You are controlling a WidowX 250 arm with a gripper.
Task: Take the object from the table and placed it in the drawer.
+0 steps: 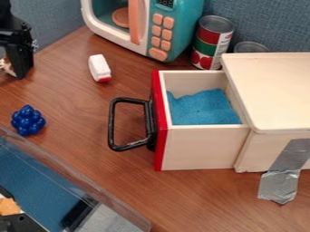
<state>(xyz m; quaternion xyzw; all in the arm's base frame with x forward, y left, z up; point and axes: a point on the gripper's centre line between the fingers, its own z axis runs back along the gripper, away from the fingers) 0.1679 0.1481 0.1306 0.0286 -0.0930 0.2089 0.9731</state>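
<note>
Drawer (200,148) open above, behind handle (111,123)

Table (91,104), the following upon it. Far centre: toy microwave (185,27); one can (212,43) just right of it. Right: cabinet (272,86), with a second can (251,46) behind its far edge. Drawer (200,147), extending left from the cabinet; handle (111,122) on its left face; cloth (203,106) inside. Tape (279,183), on the cabinet's near side and running down onto the table. Far left of the drawer: small oblong toy (99,68), nearer than the microwave. Left: cluster toy (28,120). Near left corner: bin (45,167).
</note>
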